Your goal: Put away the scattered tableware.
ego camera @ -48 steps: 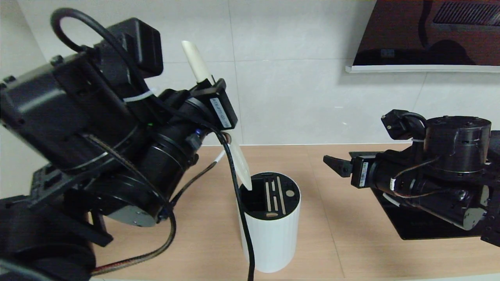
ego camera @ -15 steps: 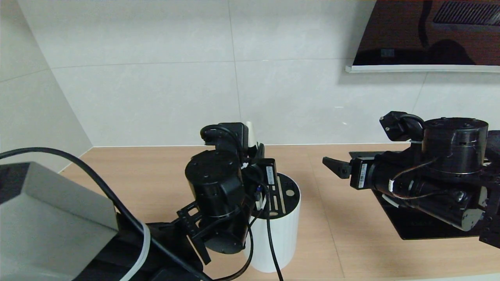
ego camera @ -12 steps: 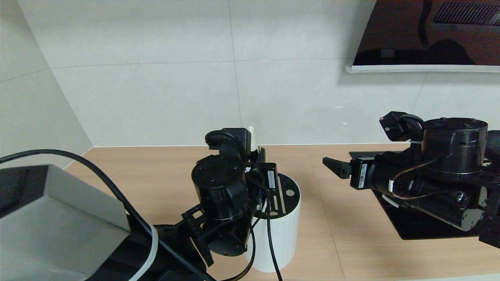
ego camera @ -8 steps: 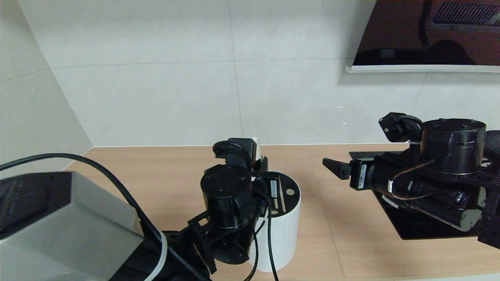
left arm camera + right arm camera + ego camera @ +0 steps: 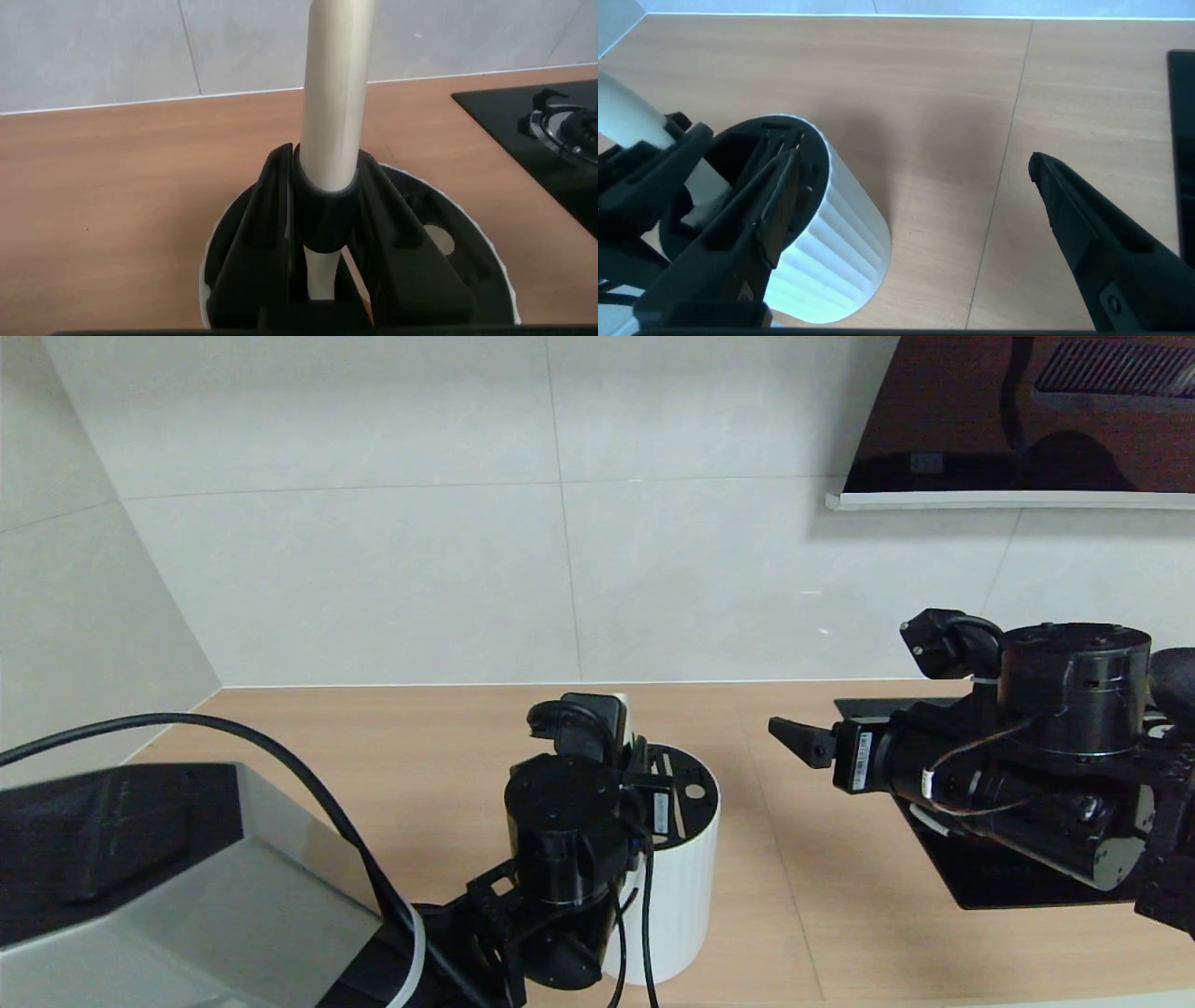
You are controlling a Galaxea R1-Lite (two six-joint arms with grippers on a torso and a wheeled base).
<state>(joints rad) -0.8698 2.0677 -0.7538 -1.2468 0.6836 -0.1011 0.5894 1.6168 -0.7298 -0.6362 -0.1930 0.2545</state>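
Note:
A white ribbed cylindrical holder with a black slotted top stands on the wooden counter. My left gripper sits right over its top, shut on the cream handle of a utensil that stands upright in a slot. The handle's tip just peeks over the wrist, and the blade end is hidden inside the holder. My right gripper hovers open and empty to the right of the holder, level with its top, fingers pointing toward it.
A black cooktop lies on the counter under my right arm. A dark range hood hangs on the tiled wall above it. Bare counter stretches left of and behind the holder.
My left arm has come down, sinking the utensil deep into the holder until only the handle's tip stays above the wrist. The right arm has barely shifted.

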